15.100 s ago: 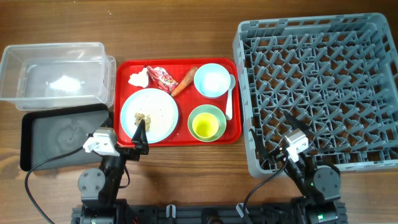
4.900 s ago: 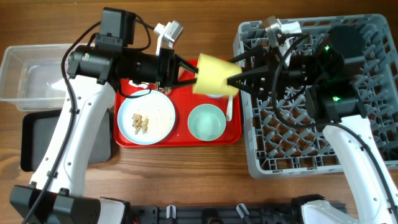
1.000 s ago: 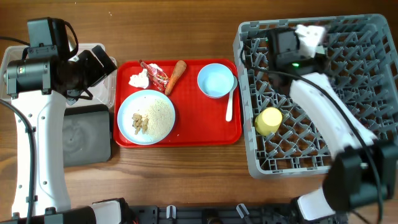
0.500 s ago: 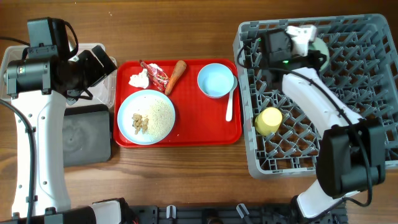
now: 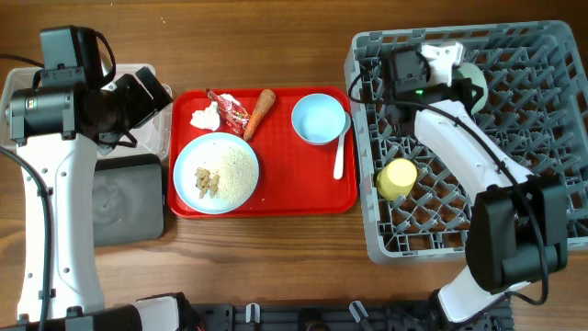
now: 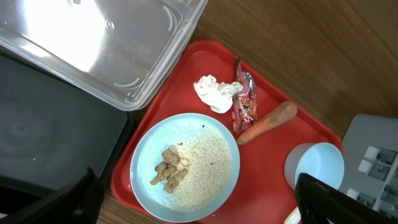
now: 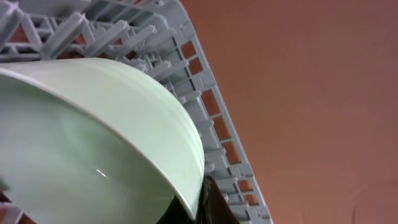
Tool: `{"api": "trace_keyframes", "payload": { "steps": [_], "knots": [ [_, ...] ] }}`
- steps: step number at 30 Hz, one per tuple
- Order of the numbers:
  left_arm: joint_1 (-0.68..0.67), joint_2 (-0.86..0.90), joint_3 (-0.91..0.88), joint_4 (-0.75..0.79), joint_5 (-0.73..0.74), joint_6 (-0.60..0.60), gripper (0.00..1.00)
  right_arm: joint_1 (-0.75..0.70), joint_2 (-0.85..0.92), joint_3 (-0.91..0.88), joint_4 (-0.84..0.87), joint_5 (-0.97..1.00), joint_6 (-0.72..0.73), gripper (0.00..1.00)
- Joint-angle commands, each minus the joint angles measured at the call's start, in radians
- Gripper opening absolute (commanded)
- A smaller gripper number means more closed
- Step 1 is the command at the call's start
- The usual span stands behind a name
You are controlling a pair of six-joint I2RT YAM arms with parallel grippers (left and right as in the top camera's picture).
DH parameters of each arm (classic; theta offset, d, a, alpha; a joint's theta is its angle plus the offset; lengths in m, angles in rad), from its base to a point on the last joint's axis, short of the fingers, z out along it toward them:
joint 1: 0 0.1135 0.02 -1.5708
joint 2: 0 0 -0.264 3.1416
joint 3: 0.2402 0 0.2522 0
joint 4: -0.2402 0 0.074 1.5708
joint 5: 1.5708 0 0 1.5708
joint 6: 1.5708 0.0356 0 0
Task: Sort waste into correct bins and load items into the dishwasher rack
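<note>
My right gripper (image 5: 459,77) is shut on the rim of the pale green bowl (image 5: 475,79) over the back left of the dishwasher rack (image 5: 514,211). In the right wrist view the bowl (image 7: 93,143) stands on edge against the rack's wall (image 7: 155,43), with a dark finger (image 7: 211,202) on each side of its rim. A yellow-green cup (image 5: 398,177) lies in the rack. My left gripper (image 5: 145,92) is open and empty above the clear tub (image 5: 23,87). Below it (image 6: 196,186) are the plate of rice and scraps (image 6: 186,165), tissue (image 6: 211,92), wrapper (image 6: 244,102) and carrot (image 6: 267,121).
The red serving tray (image 5: 294,193) also holds a light-blue bowl (image 5: 318,119) and a white spoon (image 5: 340,152). A black tray (image 5: 129,198) lies in front of the clear tub at the left. Wooden table surrounds everything.
The right gripper has shut on the pale green bowl and brought it over the back of the rack. The left arm has risen and moved across.
</note>
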Motion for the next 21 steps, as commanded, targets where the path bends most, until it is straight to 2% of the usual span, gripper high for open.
{"api": "trace_keyframes", "payload": {
  "steps": [1,4,6,7,11,13,15,17,19,21],
  "knots": [
    [0.002,-0.008,0.003,0.003,-0.01,-0.009,1.0,0.032,0.017,0.003,-0.057,-0.068,0.06,0.07],
    [0.002,-0.008,0.003,0.003,-0.01,-0.009,1.0,0.035,-0.002,0.048,-0.164,-0.105,0.118,0.29],
    [0.002,-0.008,0.003,0.003,-0.01,-0.009,1.0,0.036,-0.026,0.108,-0.227,-0.202,0.132,0.31],
    [0.002,-0.008,0.003,0.003,-0.01,-0.009,1.0,0.043,-0.054,0.165,-0.267,-0.294,0.131,0.38],
    [0.002,-0.008,0.003,0.003,-0.01,-0.009,1.0,0.106,-0.111,0.267,-0.29,-0.463,0.083,0.41],
    [0.002,-0.008,0.003,0.003,-0.01,-0.009,1.0,0.156,-0.132,0.278,-0.276,-0.527,0.076,0.45],
    [0.002,-0.008,0.003,0.003,-0.01,-0.009,1.0,0.211,-0.139,0.278,-0.26,-0.626,0.076,0.46],
    [0.002,-0.008,0.003,0.003,-0.01,-0.009,1.0,0.274,-0.118,0.275,-0.233,-0.801,0.076,0.46],
    [0.002,-0.008,0.003,0.003,-0.01,-0.009,1.0,0.306,-0.081,0.275,-0.21,-0.896,0.092,0.46],
    [0.002,-0.008,0.003,0.003,-0.01,-0.009,1.0,0.316,-0.032,0.275,-0.199,-0.893,0.167,0.46]
  ]
}}
